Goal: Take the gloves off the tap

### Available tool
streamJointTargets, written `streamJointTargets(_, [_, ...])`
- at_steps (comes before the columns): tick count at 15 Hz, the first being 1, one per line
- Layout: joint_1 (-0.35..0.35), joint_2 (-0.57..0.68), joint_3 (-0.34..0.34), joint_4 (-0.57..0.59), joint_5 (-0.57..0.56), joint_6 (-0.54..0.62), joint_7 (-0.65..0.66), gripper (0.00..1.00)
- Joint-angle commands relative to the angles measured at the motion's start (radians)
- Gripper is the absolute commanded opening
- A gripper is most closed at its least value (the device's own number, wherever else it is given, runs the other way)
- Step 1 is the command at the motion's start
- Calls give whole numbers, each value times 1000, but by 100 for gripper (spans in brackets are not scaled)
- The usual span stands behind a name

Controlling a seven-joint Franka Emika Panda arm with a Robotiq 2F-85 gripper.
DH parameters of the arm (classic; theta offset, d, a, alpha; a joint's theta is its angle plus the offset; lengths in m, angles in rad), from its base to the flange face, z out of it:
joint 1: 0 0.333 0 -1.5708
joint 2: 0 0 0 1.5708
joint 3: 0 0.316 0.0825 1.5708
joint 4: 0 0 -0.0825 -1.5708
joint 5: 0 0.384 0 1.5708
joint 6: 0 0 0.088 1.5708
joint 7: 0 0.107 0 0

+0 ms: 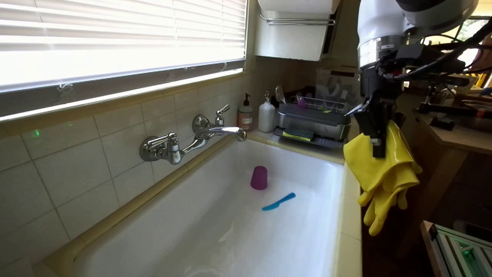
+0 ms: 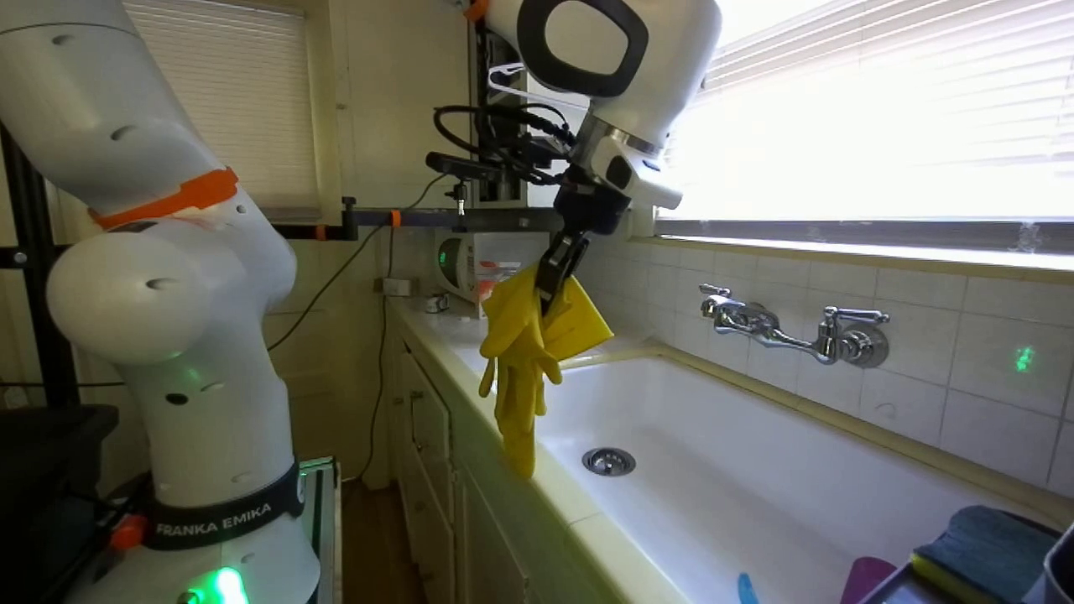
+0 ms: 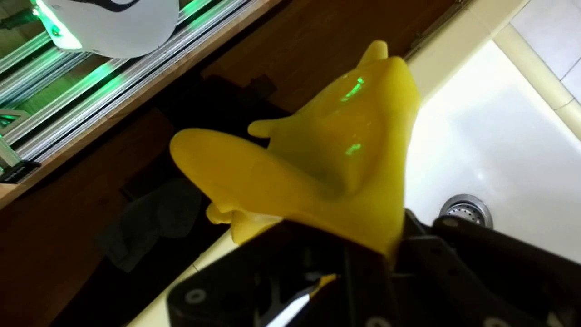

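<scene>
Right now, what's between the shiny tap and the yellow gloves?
The white sink, lower down. Both exterior views show it between the tap on the wall and the gloves, which hang from the gripper.

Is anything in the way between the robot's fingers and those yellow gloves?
Nothing visible: the fingers pinch the gloves directly, and in both exterior views the gloves hang apart from the tap.

Your gripper (image 2: 550, 295) was black, the rubber gloves (image 1: 386, 173) yellow, mixer tap (image 1: 200, 137) silver, cup (image 1: 259, 178) purple and knife (image 1: 279, 201) blue.
</scene>
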Motion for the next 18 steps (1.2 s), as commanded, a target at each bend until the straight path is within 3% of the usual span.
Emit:
streamJointTargets(1, [-12, 21, 9, 0, -41, -48, 15, 1])
streamJointTargets(5, [-16, 76, 8, 15, -83, -81, 31, 1])
streamJointTargets(18, [-34, 297, -25, 96, -96, -16, 168, 1])
